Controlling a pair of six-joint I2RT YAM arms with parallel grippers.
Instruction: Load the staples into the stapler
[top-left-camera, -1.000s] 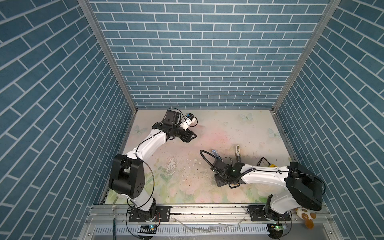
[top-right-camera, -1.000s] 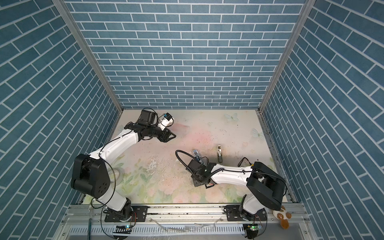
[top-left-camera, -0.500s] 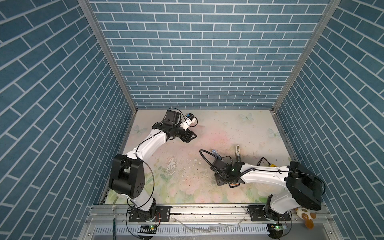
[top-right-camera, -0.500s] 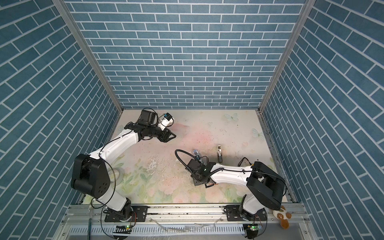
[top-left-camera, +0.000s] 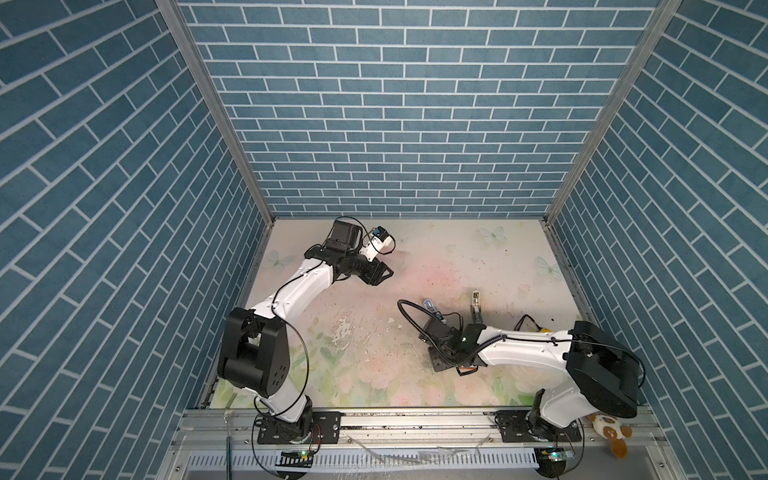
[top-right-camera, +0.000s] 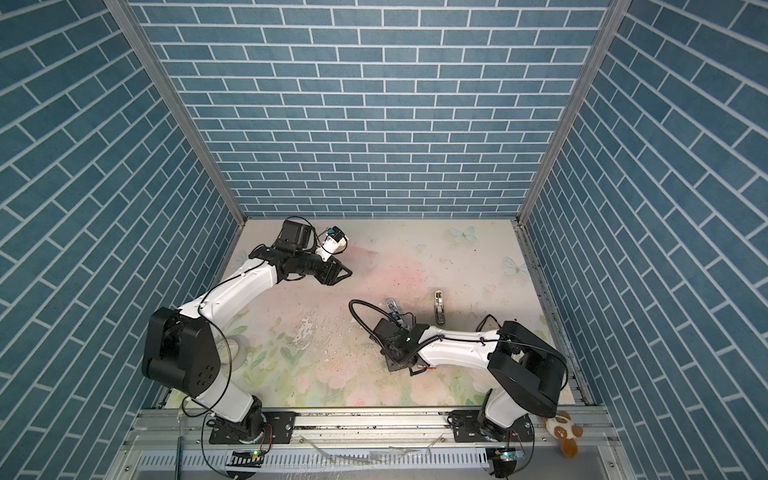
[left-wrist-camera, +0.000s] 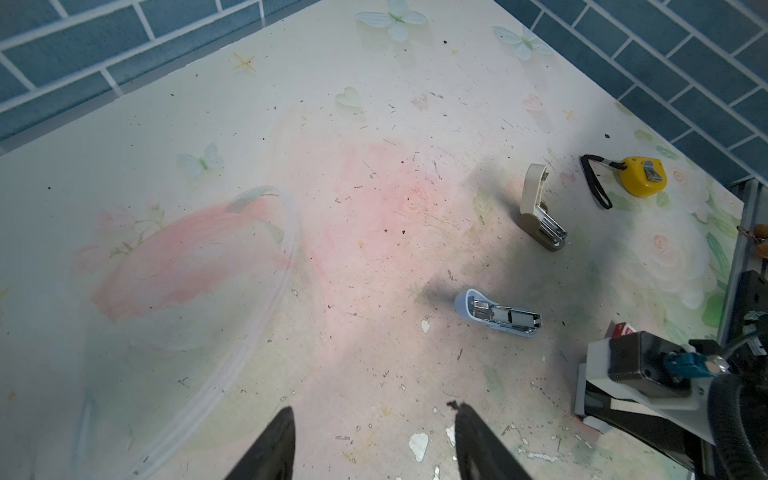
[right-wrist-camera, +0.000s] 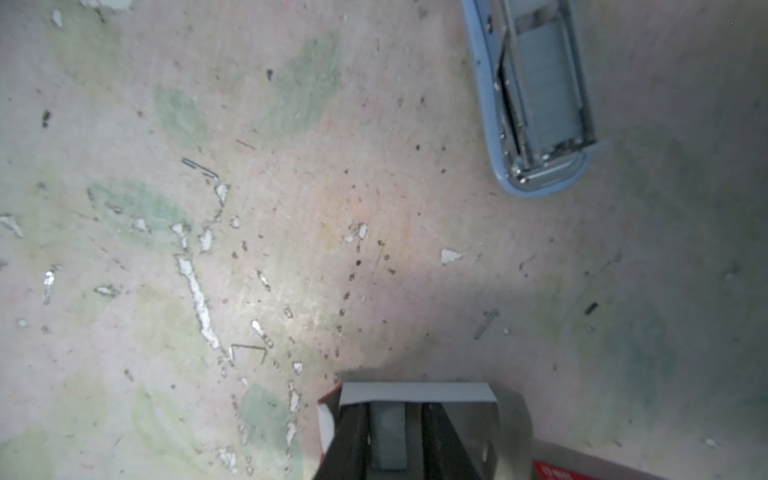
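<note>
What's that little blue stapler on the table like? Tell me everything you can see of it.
The blue stapler is small, with a pale blue, plastic-looking shell, rounded at one end, cradling a shiny silver metal channel that faces up. It lies flat on the flowery table, apart from the beige stapler. Nothing touches it.

Looks like a robotics lab cell. Closed in on three sides by blue brick-print panels set between aluminium posts. Fitted with a left arm and right arm bolted to an aluminium rail along the front of a worn, scratched floral table. Slotted cable duct just beneath.
</note>
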